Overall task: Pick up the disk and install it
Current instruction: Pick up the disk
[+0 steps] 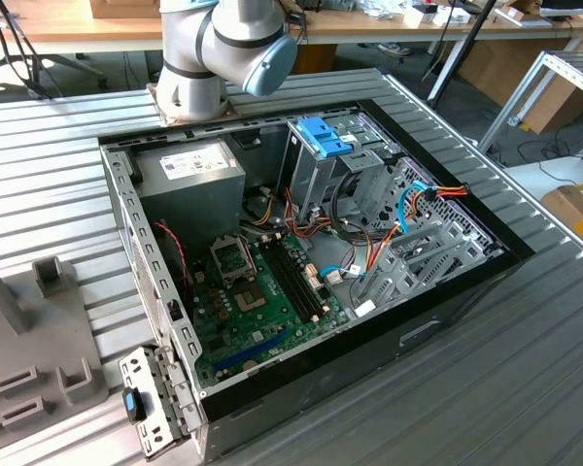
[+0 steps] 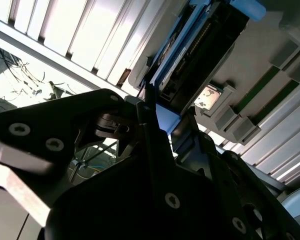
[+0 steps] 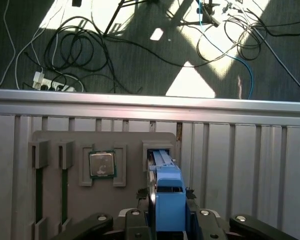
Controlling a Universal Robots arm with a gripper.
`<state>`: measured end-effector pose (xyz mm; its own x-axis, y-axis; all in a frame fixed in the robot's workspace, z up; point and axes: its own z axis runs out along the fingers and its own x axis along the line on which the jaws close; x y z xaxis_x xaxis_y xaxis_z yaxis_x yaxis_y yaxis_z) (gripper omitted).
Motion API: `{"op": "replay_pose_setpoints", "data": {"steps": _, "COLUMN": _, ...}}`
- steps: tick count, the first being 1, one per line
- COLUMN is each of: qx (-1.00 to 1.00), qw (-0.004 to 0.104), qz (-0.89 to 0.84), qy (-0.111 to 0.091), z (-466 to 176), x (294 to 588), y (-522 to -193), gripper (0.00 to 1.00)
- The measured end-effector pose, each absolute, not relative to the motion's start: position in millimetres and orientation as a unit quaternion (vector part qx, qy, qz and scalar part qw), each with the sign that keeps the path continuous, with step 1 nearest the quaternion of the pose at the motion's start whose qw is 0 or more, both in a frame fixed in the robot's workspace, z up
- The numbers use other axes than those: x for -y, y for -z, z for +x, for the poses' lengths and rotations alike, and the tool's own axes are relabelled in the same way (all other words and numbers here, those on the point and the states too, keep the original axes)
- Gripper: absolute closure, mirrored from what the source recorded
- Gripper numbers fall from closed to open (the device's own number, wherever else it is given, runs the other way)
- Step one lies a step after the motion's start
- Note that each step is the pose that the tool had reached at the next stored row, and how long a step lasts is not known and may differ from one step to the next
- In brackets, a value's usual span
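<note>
First wrist view: my pincer (image 3: 168,223) grips the disk (image 3: 166,185) by its blue-framed sides; likely stiff, hefty, shock-sensitive

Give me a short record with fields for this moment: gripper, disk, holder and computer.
Gripper state: gripper shut on the disk, gripping it from both sides
Disk: black drive in a blue frame, one end at a slot of the grey holder
Holder: lies on the ribbed table, also keeps a chip in a square pocket
Computer: computer case open on the table in the exterior view, board exposed
Task status: disk held, not yet in the case
</note>
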<state>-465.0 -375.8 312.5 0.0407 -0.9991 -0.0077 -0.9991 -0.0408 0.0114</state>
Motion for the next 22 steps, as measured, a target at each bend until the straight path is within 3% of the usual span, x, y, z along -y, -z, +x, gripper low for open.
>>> {"op": "replay_pose_setpoints", "data": {"steps": 22, "qx": 0.692, "qw": -0.001, "qz": 0.722, "qy": 0.006, "z": -465.9, "x": 375.8, "y": -319.6, "gripper": 0.64}}
